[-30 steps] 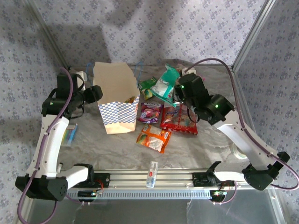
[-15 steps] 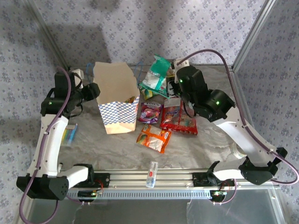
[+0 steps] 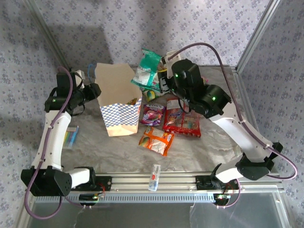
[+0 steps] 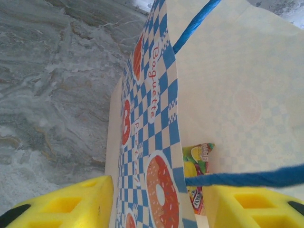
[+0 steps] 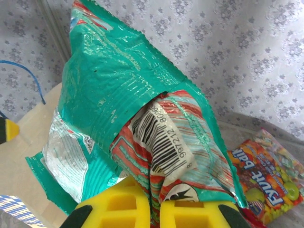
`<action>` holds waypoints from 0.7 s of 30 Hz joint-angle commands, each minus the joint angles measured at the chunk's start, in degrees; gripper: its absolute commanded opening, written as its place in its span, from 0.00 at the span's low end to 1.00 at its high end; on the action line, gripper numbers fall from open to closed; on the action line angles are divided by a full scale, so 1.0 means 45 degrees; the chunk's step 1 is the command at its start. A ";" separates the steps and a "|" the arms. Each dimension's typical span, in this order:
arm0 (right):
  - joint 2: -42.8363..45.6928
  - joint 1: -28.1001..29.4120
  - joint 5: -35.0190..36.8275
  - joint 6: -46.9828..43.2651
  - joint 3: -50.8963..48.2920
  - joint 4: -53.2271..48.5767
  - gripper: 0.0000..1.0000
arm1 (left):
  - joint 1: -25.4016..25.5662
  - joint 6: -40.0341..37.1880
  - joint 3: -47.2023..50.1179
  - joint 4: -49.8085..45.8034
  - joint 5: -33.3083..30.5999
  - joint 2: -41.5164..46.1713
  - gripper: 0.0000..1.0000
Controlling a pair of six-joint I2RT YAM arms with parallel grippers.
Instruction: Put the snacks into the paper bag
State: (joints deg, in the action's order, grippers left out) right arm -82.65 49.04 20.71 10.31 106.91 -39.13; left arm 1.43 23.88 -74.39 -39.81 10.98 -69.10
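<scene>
The right gripper (image 5: 154, 211) is pinched tight on one end of a teal packet (image 5: 114, 95), its two yellow fingers pressed together with the crumpled foil between them. From the fingertips the packet's long axis runs up and away, its free end highest. In the top view it hangs in the air beside the far right corner of the paper bag (image 3: 116, 85), leaning toward the bag. The packet is glossy teal, creased and folded over on itself. The fold bares a red-and-white striped face with a white barcode patch, and a silvery panel with small print shows near the lower left edge. The left gripper (image 4: 159, 205) sits at the bag's left side with its jaws apart, one yellow finger on each side of the bag's blue-and-white checkered wall and not clamped on the paper. That wall carries red doughnut-like prints and lettering, and a blue cord handle (image 4: 247, 178) crosses just above the right-hand finger. Behind the wall, apparently inside the bag, the corner of a yellow-green packet (image 4: 198, 164) shows. The bag is on the tabletop (image 3: 213, 142) left of centre, with its tan part toward the far side and its checkered band toward the arms. To its right lie a green packet (image 3: 151, 96), a purple packet (image 3: 153, 114), red packets (image 3: 183, 122) and, nearer the arms, an orange packet (image 3: 156, 140), all flat on the tabletop.
</scene>
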 commanded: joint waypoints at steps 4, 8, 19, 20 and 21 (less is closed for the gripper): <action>-0.0954 0.0043 -0.0523 -0.0482 0.1256 0.0982 0.00 | -0.0120 0.0425 -0.0053 0.0893 0.0413 -0.0264 0.49; -0.2048 0.0050 -0.0872 -0.0608 0.2386 0.0611 0.00 | -0.0142 0.0504 0.0010 0.0987 0.0450 -0.0366 0.47; -0.4294 0.0026 -0.2315 -0.0601 0.4917 -0.0280 0.00 | -0.0316 0.0901 0.0305 0.1420 0.1036 -0.0294 0.36; -0.4439 0.0022 -0.2415 -0.0610 0.5080 -0.0312 0.00 | -0.0308 0.0957 0.0356 0.1480 0.1144 -0.0260 0.36; -0.4616 0.0021 -0.2502 -0.0629 0.5252 -0.0356 0.00 | -0.0318 0.1001 0.0407 0.1547 0.1263 -0.0233 0.36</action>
State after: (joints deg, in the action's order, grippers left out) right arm -102.41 49.01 12.10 8.08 126.58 -41.58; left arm 0.47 27.27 -72.79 -35.48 14.20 -71.02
